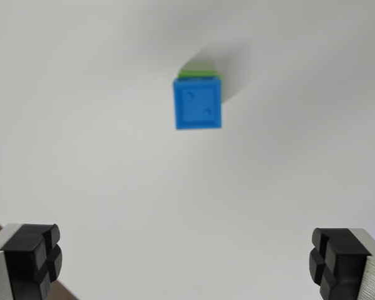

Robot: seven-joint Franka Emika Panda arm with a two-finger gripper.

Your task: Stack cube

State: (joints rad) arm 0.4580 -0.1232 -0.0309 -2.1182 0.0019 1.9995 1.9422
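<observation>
Blue plastic cube (198, 103) sits on top of green plastic cube (203, 74), only a green sliver visible at the far edge. Stack rests on white worktop (112, 187), far of centre. End effector (187, 259) spread wide, holding nothing, black pads (34, 253) near.

My square blue plastic cube (197, 103): matt, smooth, two dimples on top. Green plastic cube (202, 73) beneath: same matt look. White table surface (112, 187): smooth, matt. My black rubber finger pads (32, 256): dull; brushed-metal finger bodies behind.
</observation>
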